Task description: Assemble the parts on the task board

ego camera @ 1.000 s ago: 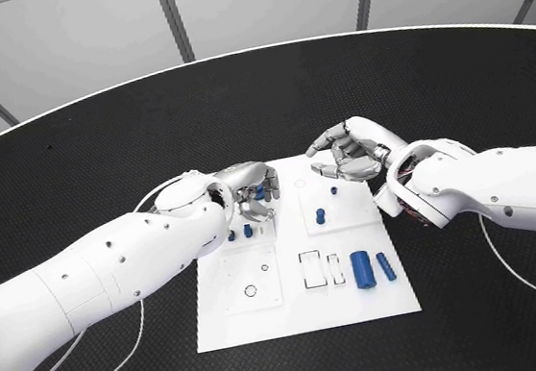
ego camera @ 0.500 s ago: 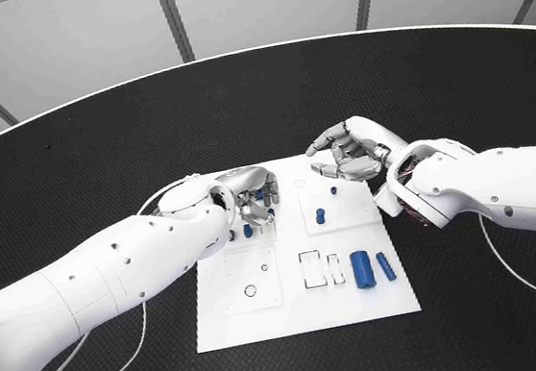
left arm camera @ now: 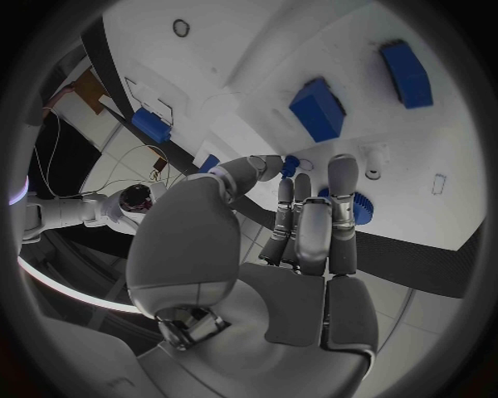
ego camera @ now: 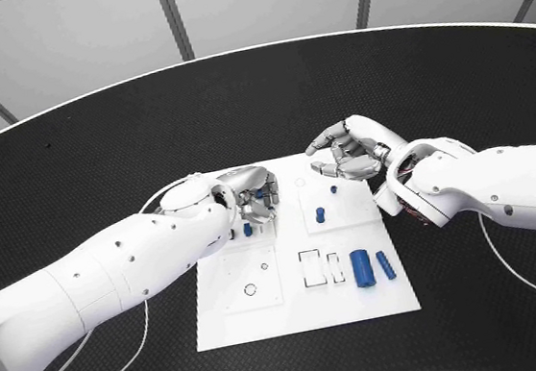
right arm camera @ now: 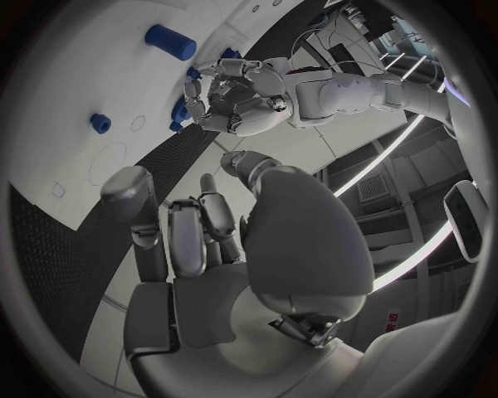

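Parts (ego camera: 362, 267) lie and stand on the task board (ego camera: 306, 315) at mid-table. Left hand (ego camera: 250, 195) curls over a blue gear (left arm camera: 356, 207), grasp unclear, and might jam it crooked; right hand (ego camera: 351, 151) hangs slack, holding nothing.

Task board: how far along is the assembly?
Early to middle, by the look of it. Two small blue parts appear to stand on the task board near the right hand. The left hand is over the board's far left with a blue part among its fingers. Two blue pieces lie loose near the front right, and an outlined slot beside them is empty.
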You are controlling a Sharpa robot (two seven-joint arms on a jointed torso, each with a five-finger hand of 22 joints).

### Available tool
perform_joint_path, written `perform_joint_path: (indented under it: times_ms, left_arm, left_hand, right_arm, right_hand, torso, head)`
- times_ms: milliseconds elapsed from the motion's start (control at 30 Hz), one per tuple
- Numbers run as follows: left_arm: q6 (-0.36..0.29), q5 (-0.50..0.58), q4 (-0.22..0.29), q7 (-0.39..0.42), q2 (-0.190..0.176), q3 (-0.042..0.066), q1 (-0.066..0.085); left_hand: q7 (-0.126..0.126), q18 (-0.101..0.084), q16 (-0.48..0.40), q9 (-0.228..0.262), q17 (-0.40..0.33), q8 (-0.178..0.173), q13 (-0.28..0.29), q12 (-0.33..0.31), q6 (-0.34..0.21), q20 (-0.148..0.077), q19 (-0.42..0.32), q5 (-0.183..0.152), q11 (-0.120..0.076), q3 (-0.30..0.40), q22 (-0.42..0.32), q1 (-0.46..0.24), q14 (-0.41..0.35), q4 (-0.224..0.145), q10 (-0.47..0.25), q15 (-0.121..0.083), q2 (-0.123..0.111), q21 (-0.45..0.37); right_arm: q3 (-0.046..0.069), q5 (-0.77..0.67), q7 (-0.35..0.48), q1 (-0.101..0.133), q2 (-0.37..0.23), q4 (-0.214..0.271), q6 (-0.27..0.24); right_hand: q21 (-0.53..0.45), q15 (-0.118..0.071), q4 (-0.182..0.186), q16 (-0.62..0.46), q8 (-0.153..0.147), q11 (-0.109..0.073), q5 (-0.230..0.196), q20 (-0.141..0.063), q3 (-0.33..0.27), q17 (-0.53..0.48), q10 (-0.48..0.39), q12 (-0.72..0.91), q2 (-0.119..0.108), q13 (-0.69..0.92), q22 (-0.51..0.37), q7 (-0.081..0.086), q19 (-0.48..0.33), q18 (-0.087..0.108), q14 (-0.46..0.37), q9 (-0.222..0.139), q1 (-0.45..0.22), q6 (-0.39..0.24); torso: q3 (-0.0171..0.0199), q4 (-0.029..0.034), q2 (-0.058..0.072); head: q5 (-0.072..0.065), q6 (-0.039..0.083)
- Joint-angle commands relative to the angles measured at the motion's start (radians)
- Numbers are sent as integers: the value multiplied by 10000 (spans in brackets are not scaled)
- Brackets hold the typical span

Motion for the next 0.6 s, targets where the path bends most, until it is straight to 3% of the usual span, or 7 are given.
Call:
perform_joint_path:
  times_ms: [33, 600]
  left_arm:
    - [65, 0, -42, -33, 29, 0, -1]
    - [249, 0, -199, -148, 122, 0, -1]
  left_hand:
    - [45, 52, 51, -31, 16, -89, -40, -56, 111, -5, 55, 21, -3, 117, 11, 36, 53, 19, 107, -12, 134, 51]
    - [36, 33, 76, -107, 47, -200, -140, -144, 216, -22, 112, 6, -15, 232, 116, 84, 80, 46, 196, -27, 174, 140]
  right_arm:
    - [0, 0, -1, 0, 0, 3, 3]
    - [0, 0, -6, 0, -10, 24, 19]
  right_hand:
    - [3, -55, -30, -42, 25, -1, 40, 29, 27, 6, -70, -34, 4, 18, 12, 21, -62, 170, 416, -15, -96, -39]
    - [3, -55, -30, -42, 25, -1, 40, 29, 27, 6, -70, -34, 4, 18, 12, 21, -62, 170, 416, -15, -96, -39]
  torso:
    - [7, -1, -9]
    - [0, 4, -8]
  head:
    - [2, -5]
    - [-8, -14]
